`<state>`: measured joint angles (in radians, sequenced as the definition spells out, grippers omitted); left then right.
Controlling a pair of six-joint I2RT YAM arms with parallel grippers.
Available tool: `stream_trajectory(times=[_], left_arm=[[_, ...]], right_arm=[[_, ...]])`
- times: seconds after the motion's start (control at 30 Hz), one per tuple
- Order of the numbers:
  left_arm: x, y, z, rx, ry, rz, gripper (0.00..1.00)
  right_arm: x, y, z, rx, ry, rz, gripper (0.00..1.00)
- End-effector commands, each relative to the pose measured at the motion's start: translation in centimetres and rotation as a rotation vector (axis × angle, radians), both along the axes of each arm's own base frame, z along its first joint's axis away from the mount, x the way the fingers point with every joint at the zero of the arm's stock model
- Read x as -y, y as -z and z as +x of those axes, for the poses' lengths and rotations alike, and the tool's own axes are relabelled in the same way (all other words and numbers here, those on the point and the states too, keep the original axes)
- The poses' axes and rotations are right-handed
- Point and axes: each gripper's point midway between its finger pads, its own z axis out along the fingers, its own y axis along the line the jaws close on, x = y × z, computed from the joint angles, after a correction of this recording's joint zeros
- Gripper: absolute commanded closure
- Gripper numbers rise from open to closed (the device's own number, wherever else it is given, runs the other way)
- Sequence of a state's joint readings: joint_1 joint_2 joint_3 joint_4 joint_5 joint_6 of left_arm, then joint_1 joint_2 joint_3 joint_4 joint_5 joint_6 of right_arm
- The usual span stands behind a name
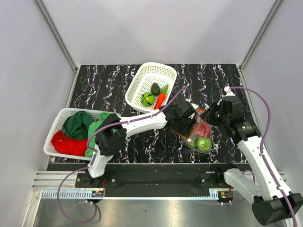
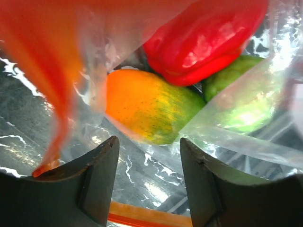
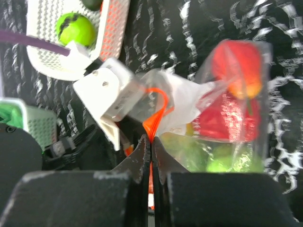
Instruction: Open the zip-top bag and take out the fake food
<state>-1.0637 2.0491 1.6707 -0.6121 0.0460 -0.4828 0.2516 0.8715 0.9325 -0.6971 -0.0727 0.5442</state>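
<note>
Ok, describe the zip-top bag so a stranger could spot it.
On the black marbled table, look right of centre, near the front edge. The zip-top bag is clear plastic holding red and green food, unlike the white mesh baskets.

A white basket [image 1: 55, 128] at the bench's [image 1: 104, 90] left edge holds a red cloth [image 1: 66, 144] and green cloths [image 1: 78, 124]; another basket [image 1: 141, 82] sits farther back.
</note>
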Motion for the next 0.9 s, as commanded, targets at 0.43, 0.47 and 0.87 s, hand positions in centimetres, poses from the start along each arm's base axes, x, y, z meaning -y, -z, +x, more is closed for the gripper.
stream_trajectory(times=[0.43, 0.47, 0.87], left_arm=[[3.3, -6.2, 0.1, -0.128, 0.060, -0.364, 0.58], [3.1, -6.0, 0.4, -0.114, 0.047, -0.353, 0.58], [-0.1, 0.2, -0.3, -0.106, 0.016, -0.143, 0.29]], right_arm=[[-5.1, -2.7, 0.5, 0.001, -0.250, 0.163, 1.00], [-5.1, -2.6, 0.6, -0.004, -0.250, 0.163, 1.00], [-4.6, -0.7, -0.2, -0.040, -0.245, 0.135, 1.00]])
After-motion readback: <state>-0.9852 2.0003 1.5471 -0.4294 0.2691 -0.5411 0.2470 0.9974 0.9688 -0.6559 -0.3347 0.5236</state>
